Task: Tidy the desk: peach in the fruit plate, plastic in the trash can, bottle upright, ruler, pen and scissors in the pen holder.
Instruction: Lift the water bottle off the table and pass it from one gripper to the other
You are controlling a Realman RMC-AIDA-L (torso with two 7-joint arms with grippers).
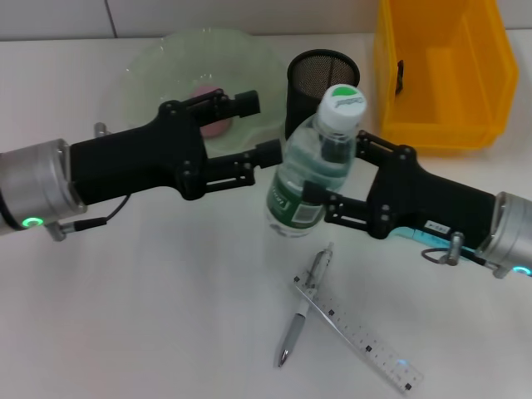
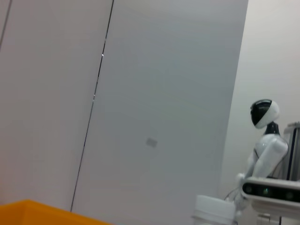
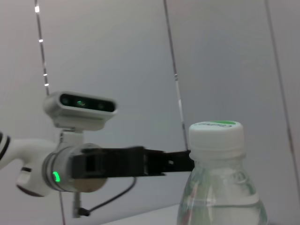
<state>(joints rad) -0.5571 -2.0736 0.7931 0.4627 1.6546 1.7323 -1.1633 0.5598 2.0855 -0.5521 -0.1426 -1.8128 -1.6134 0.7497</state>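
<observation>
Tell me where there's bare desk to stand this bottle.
Bare desk lies in front of the left tool, left of the pen and ruler. Crowded: bottle stands between both tools, right tool on it, pen holder and fruit plate behind.

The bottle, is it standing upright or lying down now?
Upright: the bottle stands cap up, the right gripper around its body.

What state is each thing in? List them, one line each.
Water bottle: upright, capped, held by the right gripper.
Right gripper: jaws shut on the bottle.
Left gripper: jaws open, one fingertip at the bottle's side.
Peach: in the fruit plate.
Pen holder: upright, nothing seen inside.
Pen: lying on the desk, across the ruler.
Yellow bin: open, looks empty.
</observation>
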